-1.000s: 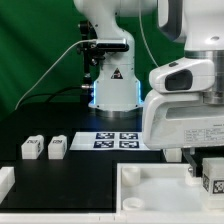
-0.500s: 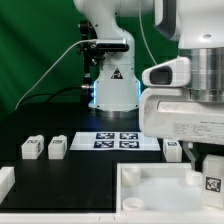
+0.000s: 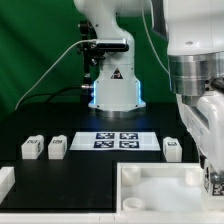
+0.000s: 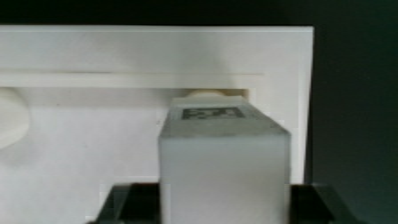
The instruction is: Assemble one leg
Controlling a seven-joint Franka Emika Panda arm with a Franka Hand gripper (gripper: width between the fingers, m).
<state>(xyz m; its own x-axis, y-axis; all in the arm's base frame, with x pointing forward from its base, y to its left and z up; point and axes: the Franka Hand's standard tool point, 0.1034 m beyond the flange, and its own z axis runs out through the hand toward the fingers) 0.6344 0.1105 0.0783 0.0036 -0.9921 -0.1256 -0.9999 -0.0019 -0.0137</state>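
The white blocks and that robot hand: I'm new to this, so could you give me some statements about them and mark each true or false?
1. The gripper holds a leg over the tray. True.
2. Two legs lie side by side at the exterior view's left. True.
3. The marker board lies inside the tray. False: it lies on the table behind it.
4. A leg lies on the marker board. False: beside it.

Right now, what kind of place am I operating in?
Most likely a robotics lab bench: a black table backed by a green curtain, the marker board fixed beside the arm's base, and tagged white furniture parts like the tray.
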